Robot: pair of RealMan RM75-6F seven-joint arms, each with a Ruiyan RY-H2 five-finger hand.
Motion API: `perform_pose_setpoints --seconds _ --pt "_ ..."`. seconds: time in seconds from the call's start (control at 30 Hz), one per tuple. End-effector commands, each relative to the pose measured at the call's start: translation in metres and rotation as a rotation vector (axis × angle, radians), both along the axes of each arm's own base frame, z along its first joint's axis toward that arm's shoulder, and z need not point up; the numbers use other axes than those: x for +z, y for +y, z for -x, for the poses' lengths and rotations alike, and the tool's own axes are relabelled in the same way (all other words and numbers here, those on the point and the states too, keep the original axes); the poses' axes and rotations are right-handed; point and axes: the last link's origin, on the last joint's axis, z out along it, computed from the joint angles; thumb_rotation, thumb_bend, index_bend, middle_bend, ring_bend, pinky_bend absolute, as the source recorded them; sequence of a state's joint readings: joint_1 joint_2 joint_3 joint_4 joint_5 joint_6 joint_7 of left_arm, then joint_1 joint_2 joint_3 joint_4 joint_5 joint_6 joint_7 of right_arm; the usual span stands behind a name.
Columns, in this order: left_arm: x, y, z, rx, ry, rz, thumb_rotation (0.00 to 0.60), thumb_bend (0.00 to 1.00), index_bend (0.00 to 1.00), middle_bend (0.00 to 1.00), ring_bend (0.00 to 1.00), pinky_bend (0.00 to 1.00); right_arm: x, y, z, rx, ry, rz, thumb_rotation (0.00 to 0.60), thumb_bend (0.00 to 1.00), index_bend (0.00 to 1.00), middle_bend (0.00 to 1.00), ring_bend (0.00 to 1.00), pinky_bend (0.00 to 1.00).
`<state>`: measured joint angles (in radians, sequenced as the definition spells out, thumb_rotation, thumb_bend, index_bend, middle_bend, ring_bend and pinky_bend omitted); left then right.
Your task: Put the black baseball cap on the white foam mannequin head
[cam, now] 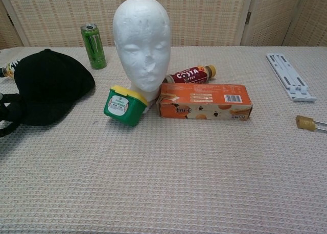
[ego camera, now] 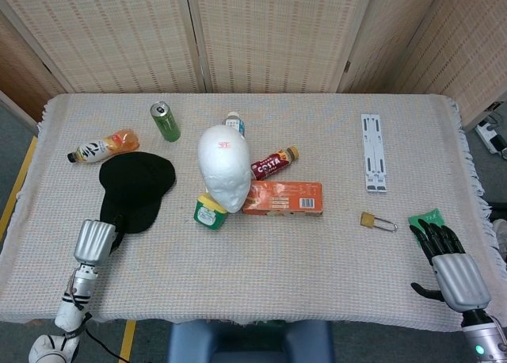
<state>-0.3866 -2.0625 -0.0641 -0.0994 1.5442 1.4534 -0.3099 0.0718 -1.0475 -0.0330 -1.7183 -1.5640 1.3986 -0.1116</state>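
Observation:
The black baseball cap [ego camera: 136, 190] lies flat on the table left of the white foam mannequin head [ego camera: 224, 169], which stands upright at mid table. In the chest view the cap [cam: 48, 86] sits at the left edge and the mannequin head [cam: 142, 42] faces the camera. My left hand [ego camera: 99, 240] reaches the cap's near brim; its dark fingers [cam: 7, 116] lie at the brim's edge, black against black, so a grip cannot be made out. My right hand [ego camera: 444, 256] rests at the table's near right with fingers spread and holds nothing.
A green tub [ego camera: 210, 212] and an orange box [ego camera: 283, 197] lean at the mannequin's base, with a Costa bottle [ego camera: 274, 163] behind. A green can [ego camera: 165, 121] and a tea bottle [ego camera: 103, 146] lie beyond the cap. A padlock [ego camera: 377, 220], white strip [ego camera: 375, 151] and green item [ego camera: 428, 218] sit right.

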Motion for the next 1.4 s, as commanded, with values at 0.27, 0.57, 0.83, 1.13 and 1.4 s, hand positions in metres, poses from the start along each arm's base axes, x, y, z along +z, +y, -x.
perform_pose_setpoints --seconds 0.27,0.57,0.83,1.13,1.4 --pt "0.014 0.026 -0.013 0.000 -0.067 -0.094 0.600 0.47 0.61 1.00 1.00 1.00 0.001 0.002 0.000 -0.006 0.003 -0.015 0.600 0.00 0.00 0.00 0.00 0.00" --pt "0.028 0.042 -0.021 -0.027 -0.078 -0.149 0.600 0.43 0.72 1.00 1.00 1.00 0.004 0.003 0.000 -0.010 0.000 -0.026 0.600 0.00 0.00 0.00 0.00 0.00" --pt "0.051 0.051 -0.035 -0.117 -0.104 -0.232 0.600 0.48 0.73 1.00 1.00 1.00 0.006 0.005 -0.001 -0.002 -0.006 -0.037 0.600 0.00 0.00 0.00 0.00 0.00" --pt "0.099 0.077 -0.068 -0.279 -0.130 -0.400 0.600 0.50 0.73 1.00 1.00 1.00 0.010 0.007 -0.003 0.007 -0.020 -0.037 0.600 0.00 0.00 0.00 0.00 0.00" --pt "0.135 0.109 -0.113 -0.412 -0.145 -0.528 0.600 0.51 0.73 1.00 1.00 1.00 0.012 0.007 -0.003 0.005 -0.025 -0.032 0.600 0.00 0.00 0.00 0.00 0.00"
